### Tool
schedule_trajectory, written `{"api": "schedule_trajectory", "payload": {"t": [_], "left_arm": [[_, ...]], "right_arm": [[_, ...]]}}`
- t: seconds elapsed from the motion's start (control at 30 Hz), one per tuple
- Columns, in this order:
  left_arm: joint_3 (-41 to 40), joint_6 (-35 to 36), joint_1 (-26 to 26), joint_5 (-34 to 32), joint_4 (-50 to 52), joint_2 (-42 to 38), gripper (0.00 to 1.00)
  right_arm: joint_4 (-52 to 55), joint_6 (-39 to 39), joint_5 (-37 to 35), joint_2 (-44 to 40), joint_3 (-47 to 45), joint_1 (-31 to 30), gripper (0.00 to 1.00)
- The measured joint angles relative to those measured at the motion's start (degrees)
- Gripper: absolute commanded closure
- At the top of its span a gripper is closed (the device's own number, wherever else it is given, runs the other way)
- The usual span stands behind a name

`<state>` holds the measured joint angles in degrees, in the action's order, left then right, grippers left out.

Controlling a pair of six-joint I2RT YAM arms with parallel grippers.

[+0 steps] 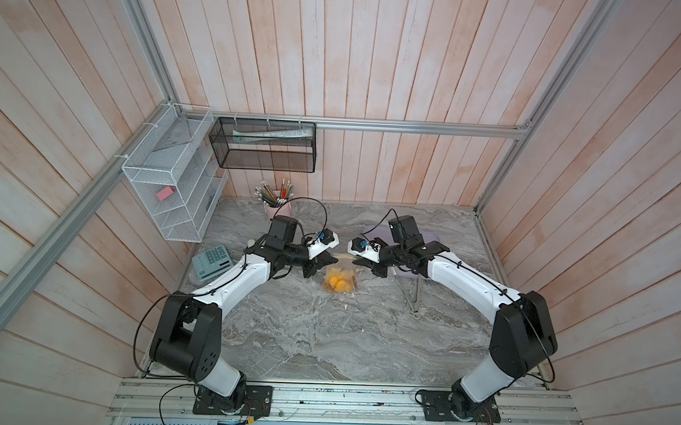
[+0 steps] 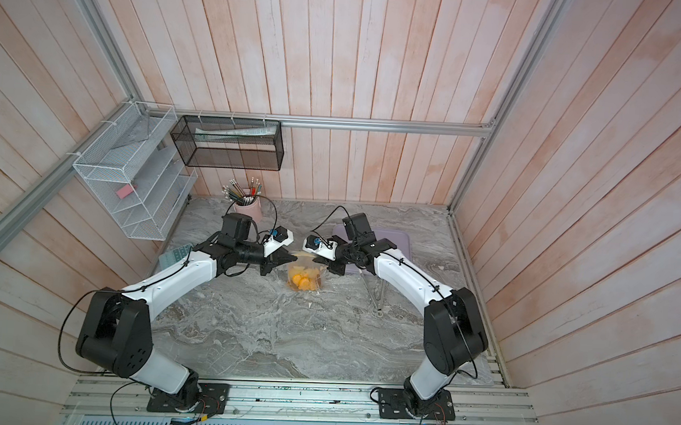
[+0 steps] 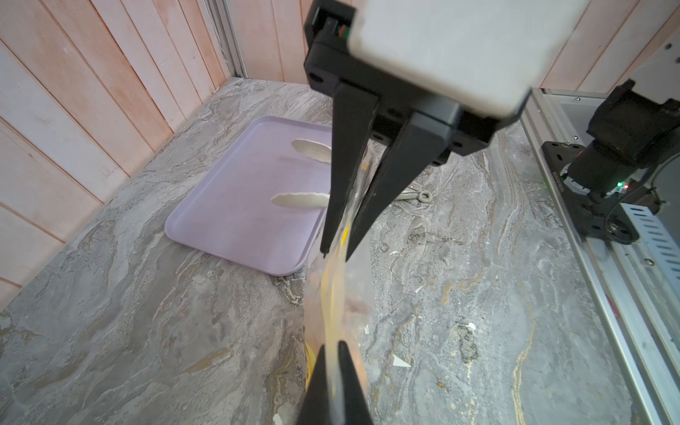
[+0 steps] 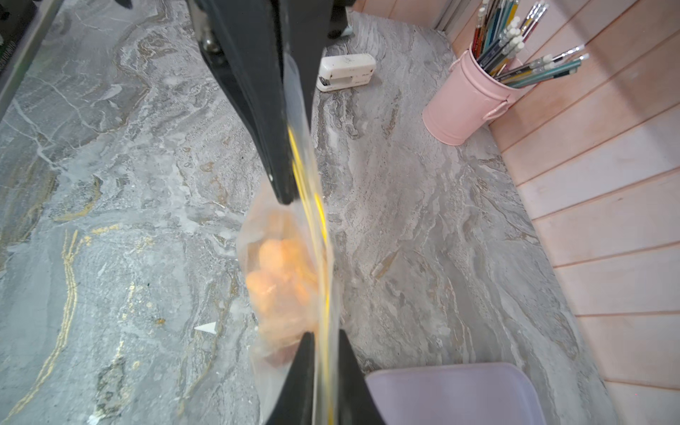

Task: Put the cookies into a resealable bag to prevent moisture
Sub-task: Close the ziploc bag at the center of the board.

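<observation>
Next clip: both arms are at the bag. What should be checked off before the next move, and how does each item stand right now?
1. Load: cookies inside the resealable bag: ok, an orange pile sits at its bottom.
2. Grip: left gripper shut on the bag's yellow seal strip: ok.
3. Grip: right gripper shut on the same strip: ok.
4. Seal: strip pressed closed along its whole length: cannot tell, it is seen edge-on and blurred.
5. Strays: no cookies on the lilac tray: ok for the part in view; only the tongs reach over it.
</observation>
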<state>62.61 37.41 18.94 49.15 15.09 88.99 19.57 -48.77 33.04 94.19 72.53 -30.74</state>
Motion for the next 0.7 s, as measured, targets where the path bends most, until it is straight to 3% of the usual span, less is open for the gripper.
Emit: {"api": "schedule_trajectory", "payload": {"t": [0.17,0.2,0.23,0.33,0.43,0.47,0.5,0.53,0.57,0.6,0.7], "left_arm": [[0.9,1.4,0.0,0.2,1.2,0.8,1.0],[0.9,1.5,0.0,0.3,1.5,0.8,1.0],[0.9,1.6,0.1,0.4,1.7,0.9,1.0],[0.9,2.1,-0.3,0.1,2.3,0.9,1.0],[1.0,2.5,-0.3,0.1,2.6,0.9,1.0],[1.0,2.6,-0.3,0.2,2.7,0.9,1.0],[1.1,2.7,-0.3,0.2,2.7,0.9,1.0],[1.2,2.8,-0.3,0.2,2.8,0.9,1.0],[1.4,2.9,-0.3,0.1,3.0,0.9,1.0],[1.5,3.0,-0.5,0.0,3.1,0.9,1.0],[1.5,3.1,-0.8,0.0,3.2,0.9,1.0]], "right_arm": [[2.3,-1.5,0.3,-0.2,0.1,0.2,1.0],[2.6,-1.6,0.4,-0.2,0.1,0.2,0.85],[2.7,-1.2,0.4,-0.2,0.1,0.2,0.81],[3.8,-1.7,-1.0,-0.2,0.1,0.9,1.0],[4.7,-2.1,-0.8,-0.4,0.1,1.4,1.0],[4.9,-2.1,-0.8,-0.7,0.1,1.5,0.97],[4.9,-1.9,-0.9,-0.8,0.0,1.5,0.76],[4.8,-1.1,-1.1,-1.1,0.0,1.5,0.68],[4.7,-1.0,-1.7,-1.4,-0.1,1.6,0.88],[4.5,-1.1,-2.1,-1.7,-0.3,1.9,1.0],[5.1,-1.4,-2.6,-2.0,-0.3,2.4,1.0]]}}
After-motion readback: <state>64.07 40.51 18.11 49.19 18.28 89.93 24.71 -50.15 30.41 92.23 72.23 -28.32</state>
